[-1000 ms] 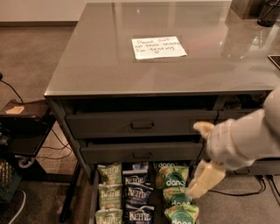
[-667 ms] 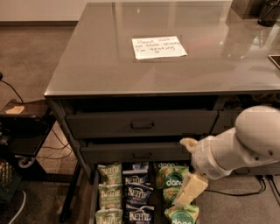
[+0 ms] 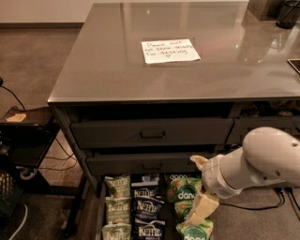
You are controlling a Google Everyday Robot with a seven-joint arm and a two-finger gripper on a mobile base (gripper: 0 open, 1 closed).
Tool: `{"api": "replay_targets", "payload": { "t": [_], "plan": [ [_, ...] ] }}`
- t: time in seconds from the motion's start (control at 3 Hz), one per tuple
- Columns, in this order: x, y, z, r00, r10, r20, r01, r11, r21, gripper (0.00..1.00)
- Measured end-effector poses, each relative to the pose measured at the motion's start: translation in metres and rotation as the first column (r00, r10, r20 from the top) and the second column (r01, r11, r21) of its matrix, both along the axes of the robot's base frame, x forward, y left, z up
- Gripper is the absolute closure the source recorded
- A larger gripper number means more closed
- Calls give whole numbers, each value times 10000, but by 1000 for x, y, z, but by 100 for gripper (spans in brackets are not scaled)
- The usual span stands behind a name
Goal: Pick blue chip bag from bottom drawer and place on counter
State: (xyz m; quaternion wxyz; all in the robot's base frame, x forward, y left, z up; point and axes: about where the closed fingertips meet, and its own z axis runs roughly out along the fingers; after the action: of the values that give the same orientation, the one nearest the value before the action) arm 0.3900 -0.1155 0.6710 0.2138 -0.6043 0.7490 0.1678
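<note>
The bottom drawer (image 3: 100,216) is pulled out at floor level with three columns of bags. Several navy blue Kettle chip bags (image 3: 148,206) fill the middle column. Light green bags (image 3: 117,185) lie in the left column and green dang bags (image 3: 182,192) in the right. My gripper (image 3: 200,186) is open and empty. It hangs over the dang column, just right of the blue bags, with cream fingers (image 3: 203,208) spread apart. The glossy grey counter (image 3: 117,70) above bears a white handwritten note (image 3: 170,50).
Two shut drawer fronts (image 3: 152,133) with handles sit above the open drawer. A black stand (image 3: 23,136) with cables is at the left. A dark cup (image 3: 288,11) stands at the counter's far right corner. A cable (image 3: 281,197) lies on the floor at right.
My arm has moved down, bringing the gripper closer to the dang bags. The bags have not moved.
</note>
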Motion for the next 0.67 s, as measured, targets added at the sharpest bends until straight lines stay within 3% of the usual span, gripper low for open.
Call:
{"api": "replay_targets", "payload": {
  "t": [0.67],
  "plan": [
    [33, 30, -124, 9878, 1269, 900, -1226, 9911, -520, 0]
  ]
}}
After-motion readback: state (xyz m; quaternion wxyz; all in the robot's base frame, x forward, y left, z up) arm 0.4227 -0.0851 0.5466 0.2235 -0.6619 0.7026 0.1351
